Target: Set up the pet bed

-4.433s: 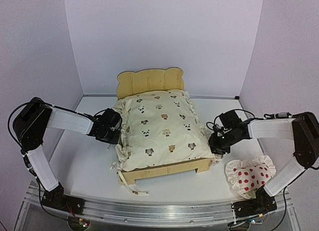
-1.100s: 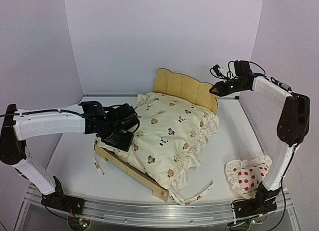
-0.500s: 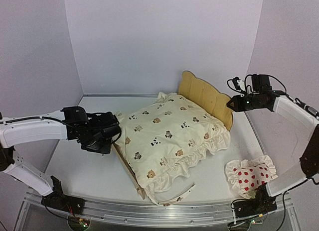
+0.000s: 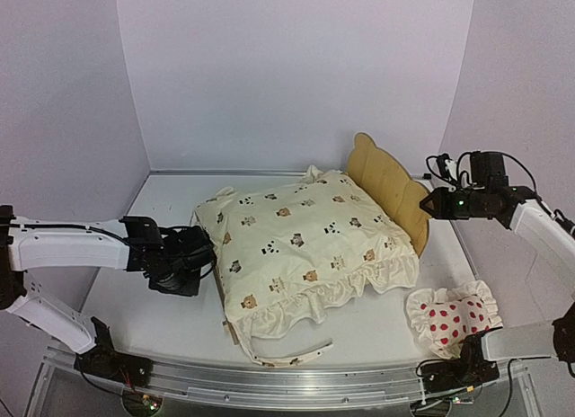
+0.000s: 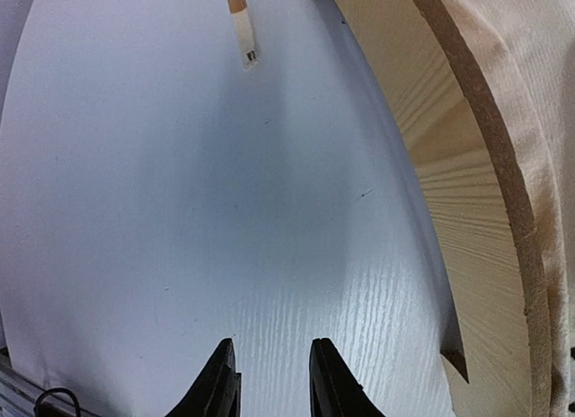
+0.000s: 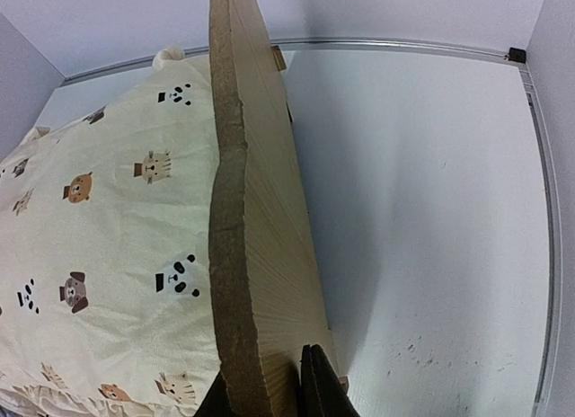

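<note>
Right fingers point(image 6: 316, 381) pinch the headboard point(image 6: 260, 255) of the pet bed point(image 4: 386, 176). Its long axis runs from them toward the left fingers point(image 5: 220, 385), which are slightly parted and empty, with the foot end point(image 5: 467, 210) just to their right.

pet bed point(image 4: 395, 197) swung clockwise, headboard point(image 4: 370, 164) now at R

Left pincer point(image 5: 271, 354) slightly parted, right pincer point(image 6: 265, 388) clamped

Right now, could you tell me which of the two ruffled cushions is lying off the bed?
The red-dotted pillow, alone on the table; the animal-print cover lies on the bed.
</note>
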Robot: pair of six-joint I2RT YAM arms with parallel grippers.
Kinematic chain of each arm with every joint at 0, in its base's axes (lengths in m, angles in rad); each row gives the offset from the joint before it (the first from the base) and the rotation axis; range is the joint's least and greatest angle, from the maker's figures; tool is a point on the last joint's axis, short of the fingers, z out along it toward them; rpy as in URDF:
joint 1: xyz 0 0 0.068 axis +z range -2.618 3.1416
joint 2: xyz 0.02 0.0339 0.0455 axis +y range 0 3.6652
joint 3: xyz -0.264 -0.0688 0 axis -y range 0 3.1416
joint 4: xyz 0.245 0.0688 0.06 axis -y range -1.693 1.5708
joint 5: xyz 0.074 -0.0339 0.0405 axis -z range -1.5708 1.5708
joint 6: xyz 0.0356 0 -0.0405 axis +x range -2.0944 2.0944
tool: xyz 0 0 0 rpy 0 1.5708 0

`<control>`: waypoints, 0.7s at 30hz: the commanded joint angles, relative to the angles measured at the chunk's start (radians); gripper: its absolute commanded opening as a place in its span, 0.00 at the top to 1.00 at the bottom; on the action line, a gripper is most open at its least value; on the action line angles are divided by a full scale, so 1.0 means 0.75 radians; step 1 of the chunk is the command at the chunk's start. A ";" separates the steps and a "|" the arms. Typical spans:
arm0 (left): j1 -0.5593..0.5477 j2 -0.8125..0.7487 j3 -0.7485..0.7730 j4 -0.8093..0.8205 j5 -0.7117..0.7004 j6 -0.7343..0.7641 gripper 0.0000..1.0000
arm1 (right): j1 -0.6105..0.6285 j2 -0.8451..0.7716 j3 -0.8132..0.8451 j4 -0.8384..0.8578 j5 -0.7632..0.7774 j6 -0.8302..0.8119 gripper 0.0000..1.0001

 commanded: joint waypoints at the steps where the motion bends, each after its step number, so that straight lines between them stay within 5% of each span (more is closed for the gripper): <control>1: 0.053 0.109 -0.015 0.244 0.058 0.104 0.73 | -0.013 -0.008 -0.104 -0.265 -0.117 0.293 1.00; 11: 0.247 0.404 0.135 0.522 0.201 0.341 0.72 | 0.085 -0.109 -0.156 -0.321 -0.088 0.447 1.00; 21: 0.496 0.655 0.345 0.674 0.342 0.534 0.72 | 0.367 -0.114 -0.158 -0.353 0.053 0.568 1.00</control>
